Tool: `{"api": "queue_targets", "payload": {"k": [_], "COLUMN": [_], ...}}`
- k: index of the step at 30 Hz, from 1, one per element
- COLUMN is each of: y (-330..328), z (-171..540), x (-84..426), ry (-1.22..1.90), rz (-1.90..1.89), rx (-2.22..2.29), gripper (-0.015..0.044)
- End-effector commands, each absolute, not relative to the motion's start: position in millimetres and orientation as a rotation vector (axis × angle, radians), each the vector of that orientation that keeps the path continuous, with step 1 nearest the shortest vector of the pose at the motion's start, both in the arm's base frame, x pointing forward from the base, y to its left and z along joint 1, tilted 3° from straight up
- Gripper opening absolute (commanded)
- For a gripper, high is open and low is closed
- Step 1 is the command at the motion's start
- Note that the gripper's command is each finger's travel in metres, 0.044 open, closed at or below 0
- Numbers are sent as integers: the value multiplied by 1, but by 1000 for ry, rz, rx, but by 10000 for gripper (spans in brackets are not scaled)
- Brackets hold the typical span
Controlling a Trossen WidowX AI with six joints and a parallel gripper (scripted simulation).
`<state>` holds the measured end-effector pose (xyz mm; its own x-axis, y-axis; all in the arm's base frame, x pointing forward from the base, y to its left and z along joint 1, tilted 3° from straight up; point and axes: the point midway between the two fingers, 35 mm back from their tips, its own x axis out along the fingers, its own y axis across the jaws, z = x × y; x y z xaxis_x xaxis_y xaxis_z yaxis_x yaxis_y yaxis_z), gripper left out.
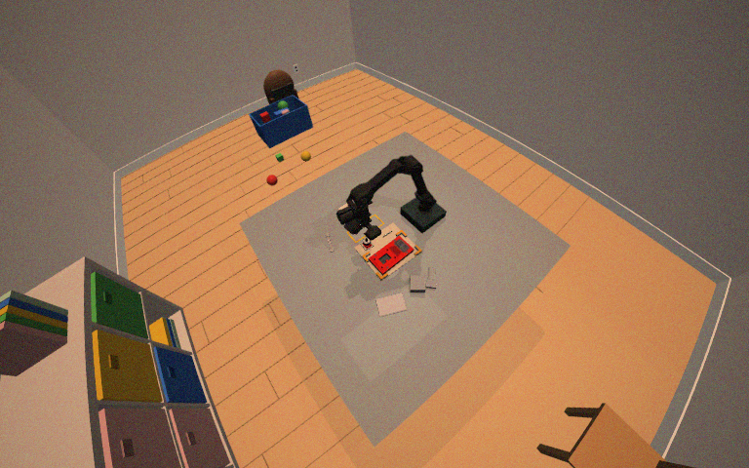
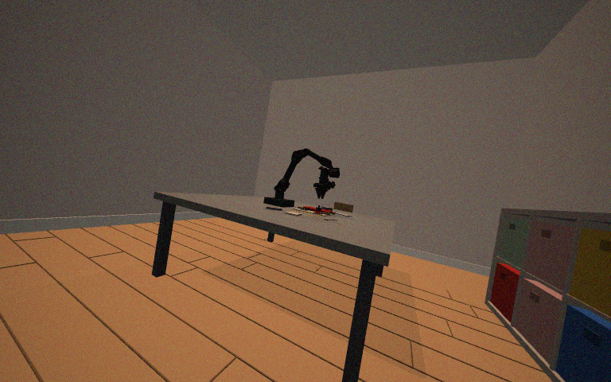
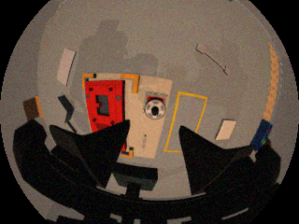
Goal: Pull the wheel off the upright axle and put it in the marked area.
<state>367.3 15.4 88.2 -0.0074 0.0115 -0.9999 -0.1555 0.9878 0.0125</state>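
The gripper (image 3: 152, 144) is hanging high over the table (image 2: 360, 234) with its two fingers spread apart, pinching nothing. The wheel (image 3: 153, 108) is sitting below it, on the tan board (image 3: 145, 131), seen in the gap between the fingertips and not touching them. It looks like it is on its axle. The yellow marked area (image 3: 186, 121) is lying just beside the wheel, toward the other finger.

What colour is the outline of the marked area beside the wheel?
Yellow outline, clearest in the wrist view.
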Motion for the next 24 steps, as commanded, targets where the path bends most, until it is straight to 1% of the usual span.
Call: {"api": "queue_targets", "payload": {"k": [1, 13, 19, 23, 24], "y": [15, 16, 16, 16, 16], "z": [85, 19, 15, 19, 19], "x": [367, 366, 366, 366, 366], "ry": [1578, 1578, 1578, 1583, 1583], "rz": [130, 130, 130, 134, 134], "rx": [-114, -114, -114, -114, -114], "gripper": [300, 300, 300, 195, 188]}}
